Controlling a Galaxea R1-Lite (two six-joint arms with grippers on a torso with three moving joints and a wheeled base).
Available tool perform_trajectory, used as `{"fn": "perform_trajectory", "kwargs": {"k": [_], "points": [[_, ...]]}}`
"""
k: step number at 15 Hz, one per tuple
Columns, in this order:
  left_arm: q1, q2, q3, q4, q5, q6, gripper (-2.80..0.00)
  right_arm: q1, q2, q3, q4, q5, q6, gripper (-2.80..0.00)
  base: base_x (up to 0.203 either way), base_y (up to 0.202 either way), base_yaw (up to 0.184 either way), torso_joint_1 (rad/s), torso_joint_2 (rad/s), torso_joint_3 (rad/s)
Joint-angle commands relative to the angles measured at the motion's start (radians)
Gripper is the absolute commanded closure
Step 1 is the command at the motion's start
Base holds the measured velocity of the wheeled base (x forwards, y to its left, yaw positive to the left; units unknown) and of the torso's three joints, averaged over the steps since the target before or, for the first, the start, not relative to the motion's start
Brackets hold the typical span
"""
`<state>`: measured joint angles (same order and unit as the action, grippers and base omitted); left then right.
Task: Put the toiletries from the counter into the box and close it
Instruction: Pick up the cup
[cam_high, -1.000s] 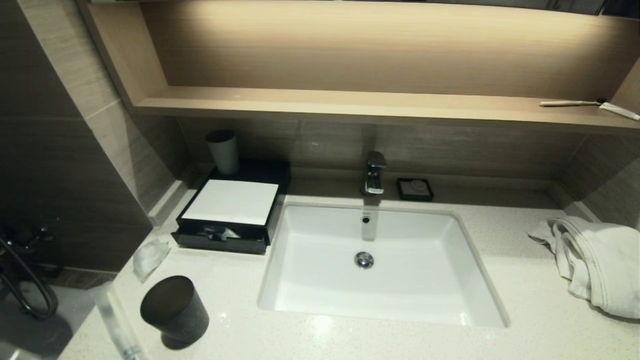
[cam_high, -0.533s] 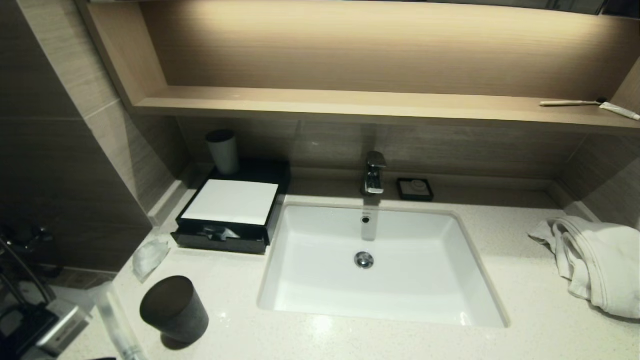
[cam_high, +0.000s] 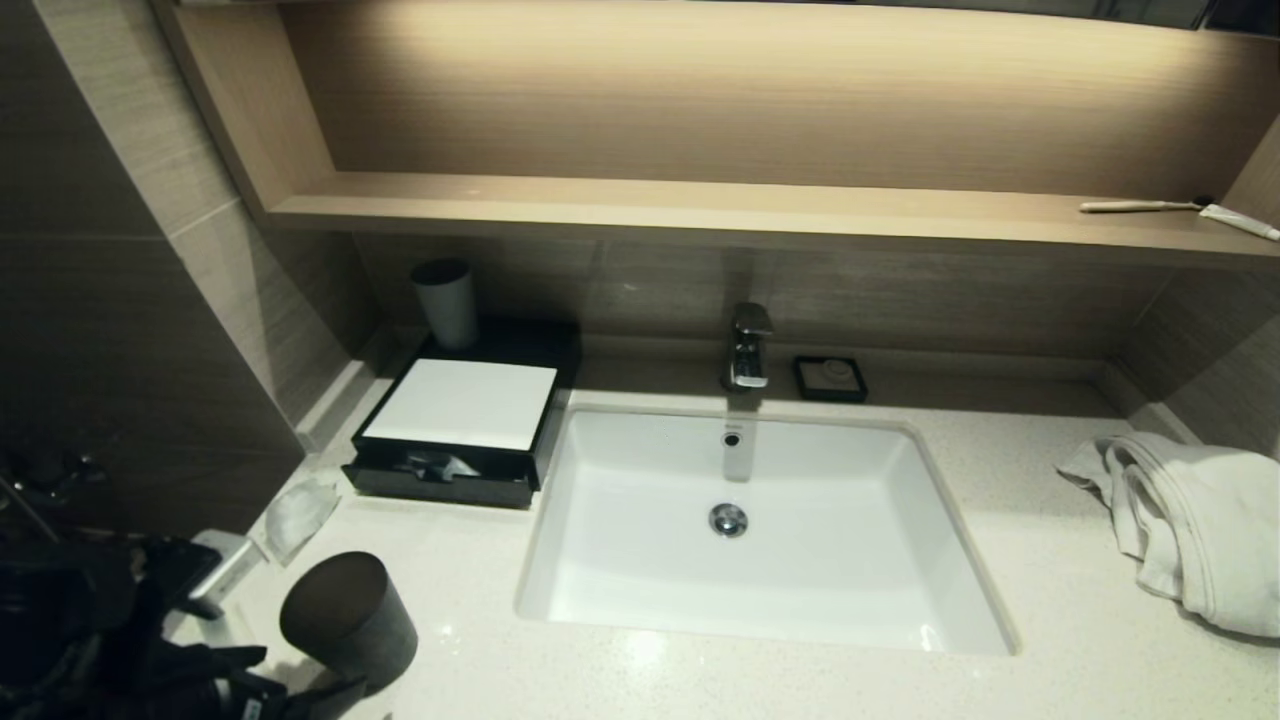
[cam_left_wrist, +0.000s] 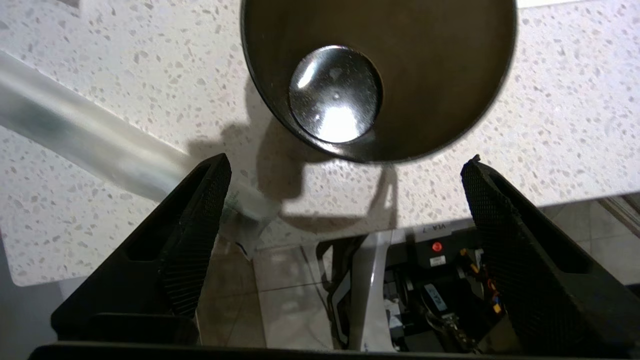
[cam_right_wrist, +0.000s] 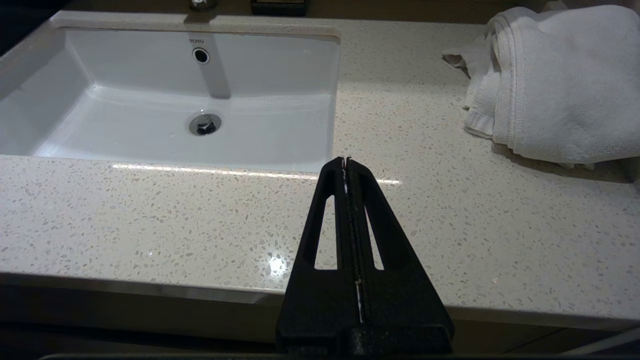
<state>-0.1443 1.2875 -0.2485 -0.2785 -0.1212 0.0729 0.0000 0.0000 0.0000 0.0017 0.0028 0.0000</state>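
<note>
A black box (cam_high: 545, 390) with a white top stands at the counter's back left. Its drawer (cam_high: 440, 482) is pulled out a little, with small packets inside. A crumpled clear packet (cam_high: 295, 510) lies on the counter in front of the box. A long clear wrapped tube (cam_left_wrist: 75, 132) lies by the counter's front left corner. My left arm (cam_high: 100, 630) covers most of it in the head view. My left gripper (cam_left_wrist: 346, 161) is open and empty above the counter's front edge, with one finger (cam_left_wrist: 200, 225) over the tube's end. My right gripper (cam_right_wrist: 346, 161) is shut and empty above the front edge, right of the sink.
A dark cup (cam_high: 348, 618) stands just beyond the left gripper and shows in the left wrist view (cam_left_wrist: 430, 85). The white sink (cam_high: 600, 560) fills the middle. A faucet (cam_high: 748, 350), a soap dish (cam_high: 830, 378), a towel (cam_high: 1190, 520) and a grey cup (cam_high: 447, 302) are around it.
My left arm has come up from the lower left into view and now hangs over the counter's front left corner by the dark cup, covering the tube. Nothing else moved.
</note>
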Motion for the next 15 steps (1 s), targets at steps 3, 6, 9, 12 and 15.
{"fn": "perform_trajectory", "kwargs": {"k": [3, 6, 9, 12, 15], "points": [[-0.006, 0.099, -0.002, -0.080, 0.008, 0.002, -2.80, 0.000, 0.000, 0.000, 0.000, 0.000, 0.000, 0.00, 0.000, 0.000, 0.000, 0.000, 0.00, 0.000], [-0.006, 0.124, -0.013, -0.092, 0.008, 0.002, -2.80, 0.000, 0.000, 0.000, 0.000, 0.000, 0.000, 0.00, 0.000, 0.000, 0.000, 0.000, 0.00, 0.000], [-0.014, 0.133, -0.034, -0.094, 0.008, 0.002, -2.80, 0.000, 0.000, 0.000, 0.000, 0.000, 0.000, 0.00, 0.000, 0.000, 0.000, 0.000, 0.00, 0.000], [-0.041, 0.135, -0.052, -0.095, 0.008, 0.000, -2.80, 0.000, 0.000, 0.000, 0.000, 0.000, 0.000, 0.00, 0.000, 0.000, 0.000, 0.000, 0.00, 0.000], [-0.051, 0.146, -0.061, -0.096, 0.008, -0.001, -2.80, 0.000, 0.000, 0.000, 0.000, 0.000, 0.000, 0.00, 0.000, 0.000, 0.000, 0.000, 0.00, 0.000]]}}
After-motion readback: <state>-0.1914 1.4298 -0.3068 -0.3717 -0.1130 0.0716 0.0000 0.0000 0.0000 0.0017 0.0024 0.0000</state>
